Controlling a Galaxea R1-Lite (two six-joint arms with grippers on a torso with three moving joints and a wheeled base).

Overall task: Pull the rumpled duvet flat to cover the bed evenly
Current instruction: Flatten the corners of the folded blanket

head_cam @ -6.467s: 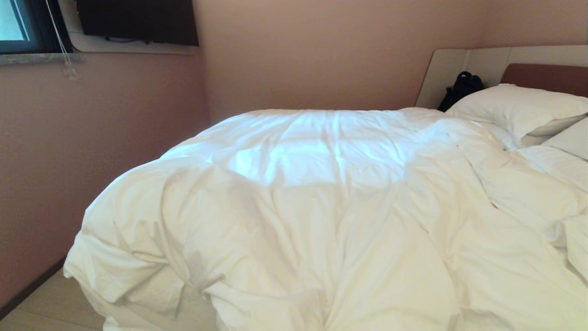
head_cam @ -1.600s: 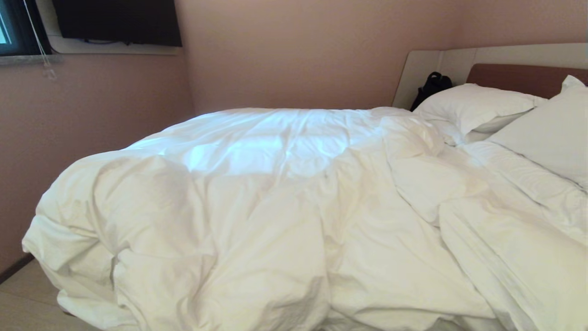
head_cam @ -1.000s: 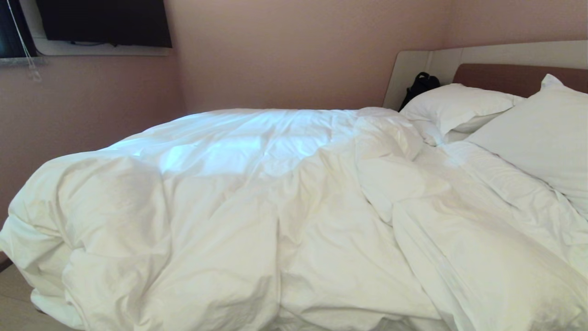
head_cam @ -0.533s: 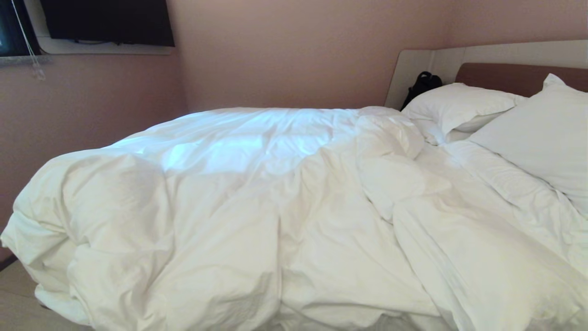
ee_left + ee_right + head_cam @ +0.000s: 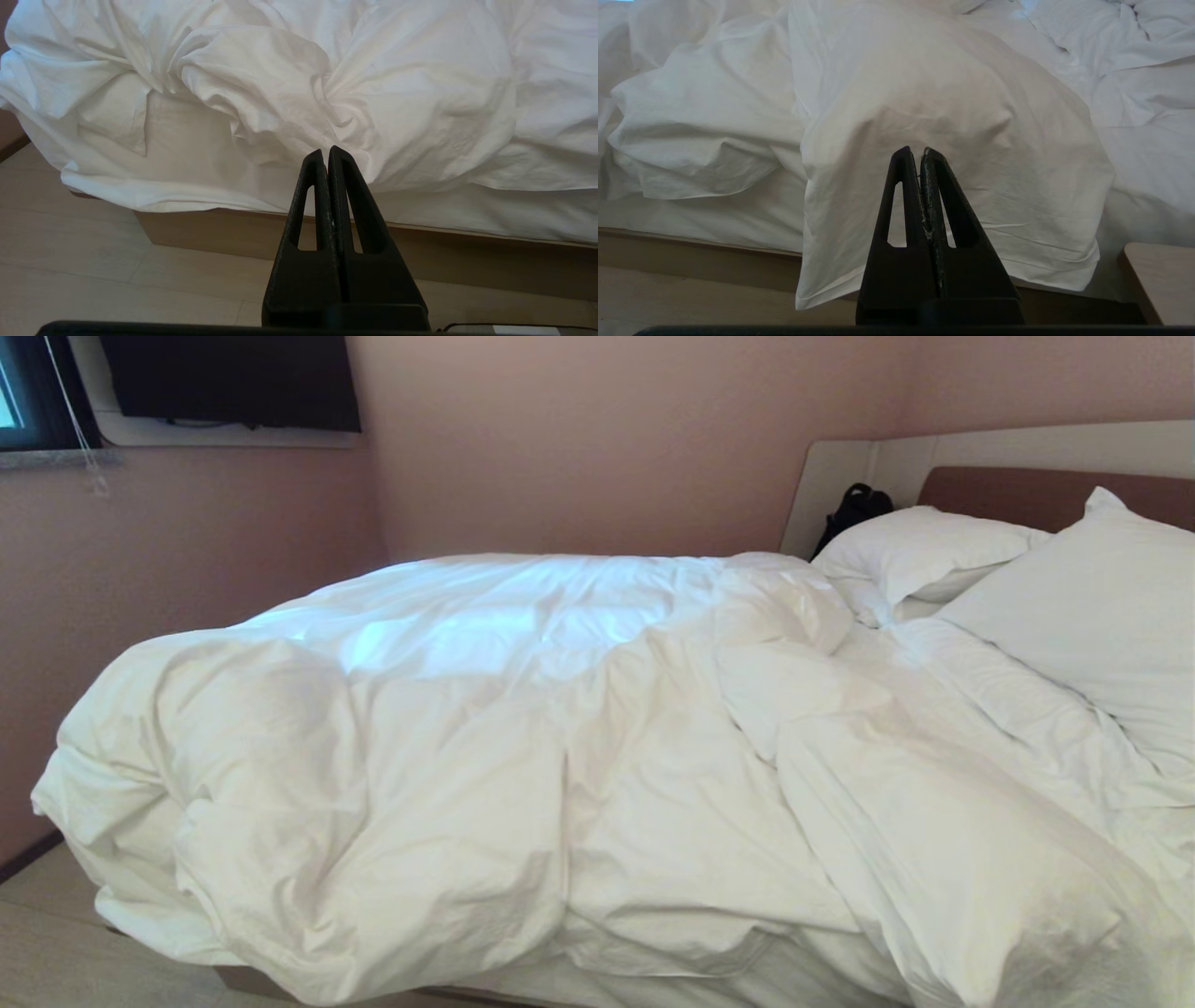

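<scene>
Presently the duvet (image 5: 523,747) lies bunched across the bed (image 5: 243,233), heaped along its near edge and spilling over the near left corner, thinner toward the headboard (image 5: 1018,490) and pillows (image 5: 1074,607). Both grippers sit off the near edge, pointing at the bedding, fingers pressed together and holding nothing. The left gripper (image 5: 325,153) faces the overhanging folds near the left corner; the right gripper (image 5: 916,153) faces a hanging corner flap directly ahead. Neither touches cloth. Judged: each must open before gripping; the right looks nearer a graspable corner.
</scene>
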